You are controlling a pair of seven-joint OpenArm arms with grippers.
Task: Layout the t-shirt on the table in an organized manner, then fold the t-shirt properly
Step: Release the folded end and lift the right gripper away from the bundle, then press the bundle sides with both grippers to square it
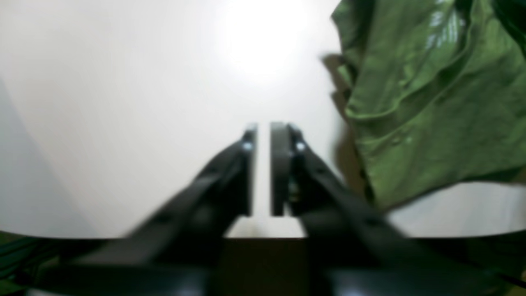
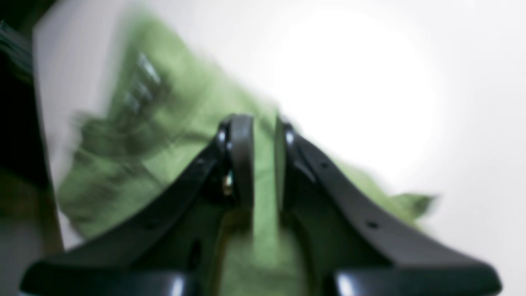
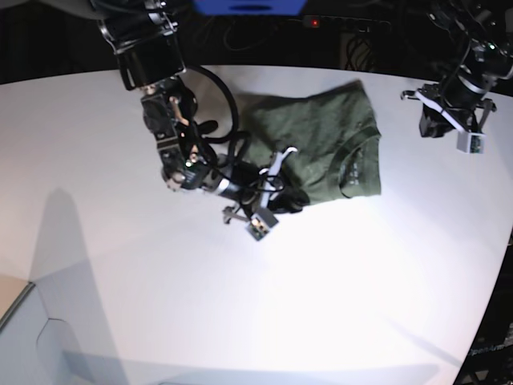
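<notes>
- Olive-green soft cloth t-shirt (image 3: 321, 144) lies bunched and partly doubled over on the far middle of the large smooth white matte table (image 3: 240, 305), a curved seam along the right side of the heap.
- Creases and loose folds run across the cloth; nothing about it is spread flat.
- Right gripper (image 3: 282, 200), black with curved fingers, hangs above the near left corner of the shirt, and its wrist view shows green cloth (image 2: 172, 135) beyond the narrow gap between its pads (image 2: 242, 160), so it is not holding the shirt.
- That wrist view is blurred, so the exact fold below it cannot be told.
- Left gripper (image 3: 449, 120) hangs near the table's far right edge, well apart from the shirt.
- Its wrist view shows the pads (image 1: 280, 168) parted by a thin slit with only white table (image 1: 123, 123) between them, nothing held, the shirt (image 1: 431, 102) off to one side.
</notes>
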